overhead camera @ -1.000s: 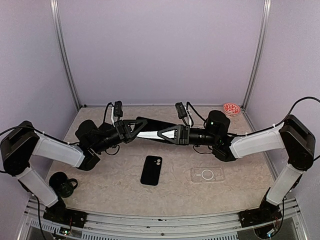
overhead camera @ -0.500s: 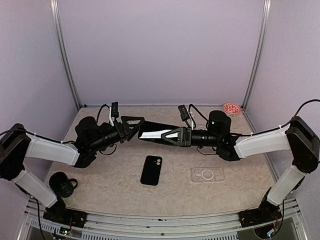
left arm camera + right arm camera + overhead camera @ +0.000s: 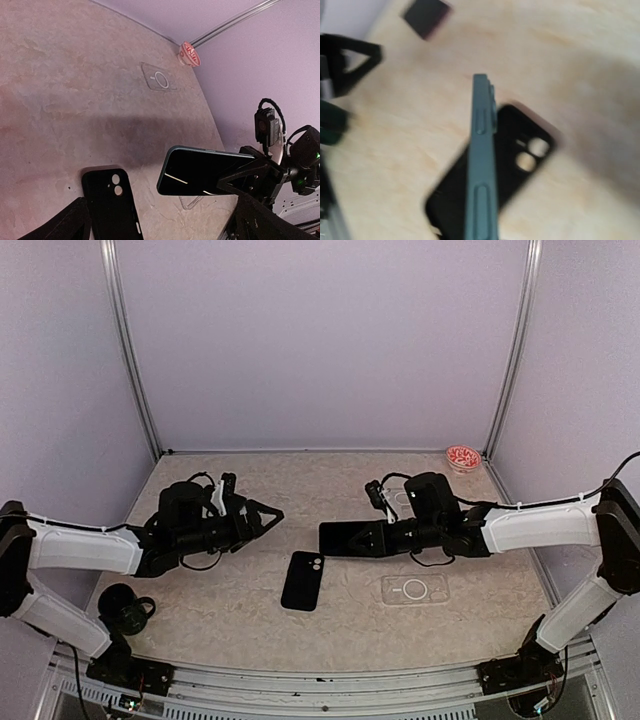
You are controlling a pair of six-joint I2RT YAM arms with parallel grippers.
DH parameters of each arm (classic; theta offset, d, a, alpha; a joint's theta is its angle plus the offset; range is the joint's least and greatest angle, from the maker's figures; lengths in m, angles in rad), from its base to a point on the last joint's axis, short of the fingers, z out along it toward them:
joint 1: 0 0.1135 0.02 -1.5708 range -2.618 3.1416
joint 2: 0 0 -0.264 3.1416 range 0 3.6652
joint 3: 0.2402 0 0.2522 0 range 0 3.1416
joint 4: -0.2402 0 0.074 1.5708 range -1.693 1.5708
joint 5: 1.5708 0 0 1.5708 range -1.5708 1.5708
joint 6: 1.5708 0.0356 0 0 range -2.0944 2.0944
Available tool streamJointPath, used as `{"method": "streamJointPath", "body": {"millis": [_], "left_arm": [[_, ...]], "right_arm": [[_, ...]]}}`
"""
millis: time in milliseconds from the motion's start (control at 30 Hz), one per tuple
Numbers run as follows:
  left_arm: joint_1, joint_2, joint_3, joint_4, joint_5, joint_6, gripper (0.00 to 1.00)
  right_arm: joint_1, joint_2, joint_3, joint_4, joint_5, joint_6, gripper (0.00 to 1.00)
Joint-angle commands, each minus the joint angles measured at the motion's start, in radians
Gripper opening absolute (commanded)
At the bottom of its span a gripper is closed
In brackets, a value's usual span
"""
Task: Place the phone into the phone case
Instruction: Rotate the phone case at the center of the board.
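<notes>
1. so, the right claw (image 3: 378,538) is clamped down on one end of the phone (image 3: 340,537). it holds the phone up off the table (image 3: 230,625), around the middle of the top view.
2. left claw (image 3: 268,519) is spread wide with nothing in it. it sits left of centre, tips aimed toward the phone but well apart from it.
3. black case (image 3: 302,580) lies flat on the table, just below and a bit left of the phone in the top frame, with its camera cutouts at the upper end.
4. the right wrist view is pretty blurry, but the phone shows edge-on there, side buttons visible, and the black case is down on the table behind it.
5. clear case (image 3: 413,589) lies flat too, to the right of the black one, lower right of centre.
6. little red dish (image 3: 462,458) sits in the upper right by the back wall.
7. dark thing (image 3: 125,606) at the lower left near the left arm might be a mug, can't really tell from here.
</notes>
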Motion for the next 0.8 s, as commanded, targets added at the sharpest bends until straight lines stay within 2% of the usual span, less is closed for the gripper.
{"method": "streamJointPath", "body": {"millis": [0,400,767], "left_arm": [[-0.025,0.008,-0.023,-0.125,-0.019,0.036,0.99],[-0.103,0.194,0.009,-0.079,0.051,0.024,0.99],[-0.146,0.273,0.031,-0.049,0.077,0.012,0.99]], "right_arm": [[-0.006,-0.031,0.009,-0.096,0.096,-0.054,0.00],[-0.006,0.060,0.008,-0.073,0.121,-0.064,0.00],[-0.006,0.162,0.089,-0.024,0.083,-0.072,0.00]]}}
